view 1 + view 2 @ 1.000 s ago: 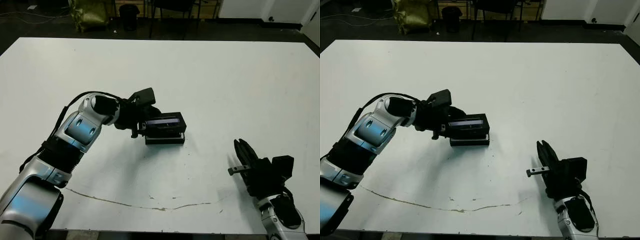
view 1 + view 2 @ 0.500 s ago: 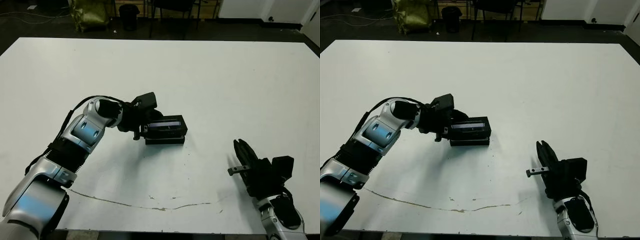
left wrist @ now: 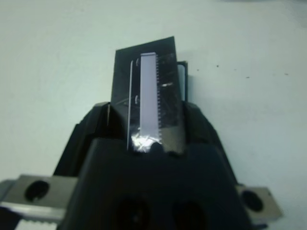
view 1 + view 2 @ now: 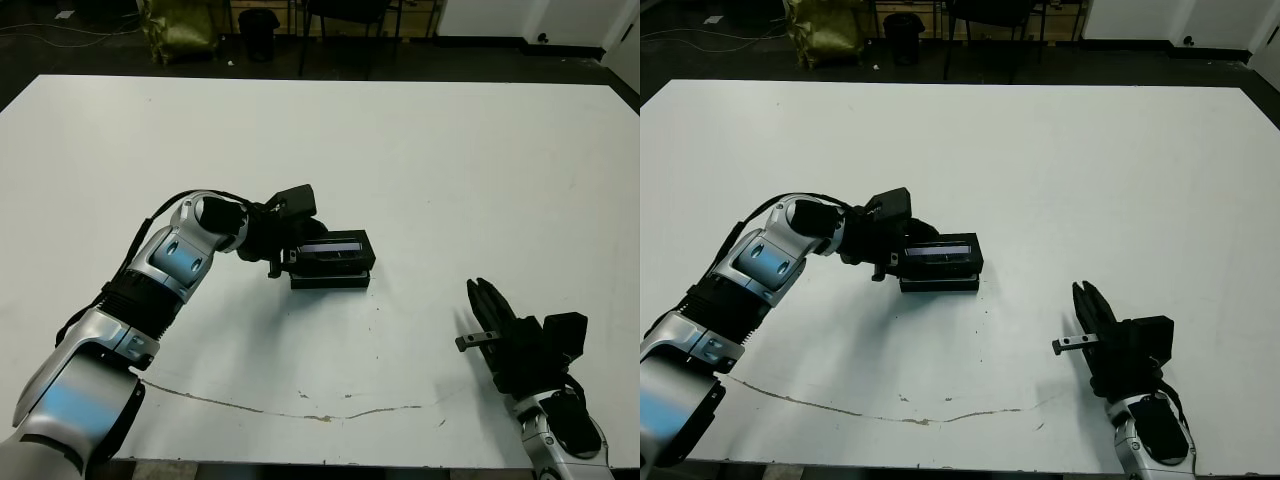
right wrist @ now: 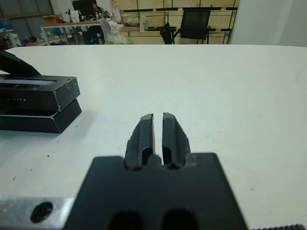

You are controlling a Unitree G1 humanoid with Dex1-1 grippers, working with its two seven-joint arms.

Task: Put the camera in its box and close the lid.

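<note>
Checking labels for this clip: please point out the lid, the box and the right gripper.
lid (image 4: 335,247): left eye view, on its pale window strip.
box (image 4: 330,281): left eye view, on its front side wall under the lid.
right gripper (image 5: 158,130): right wrist view, midway between its two fingers.

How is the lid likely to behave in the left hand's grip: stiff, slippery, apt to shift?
The lid looks like a flat, straight-edged cover, so probably stiff and light. Its glossy window strip may be slick, so the left hand, gripping one end, could let it pivot. It sits slightly askew on the box, so a push might slide it.
</note>
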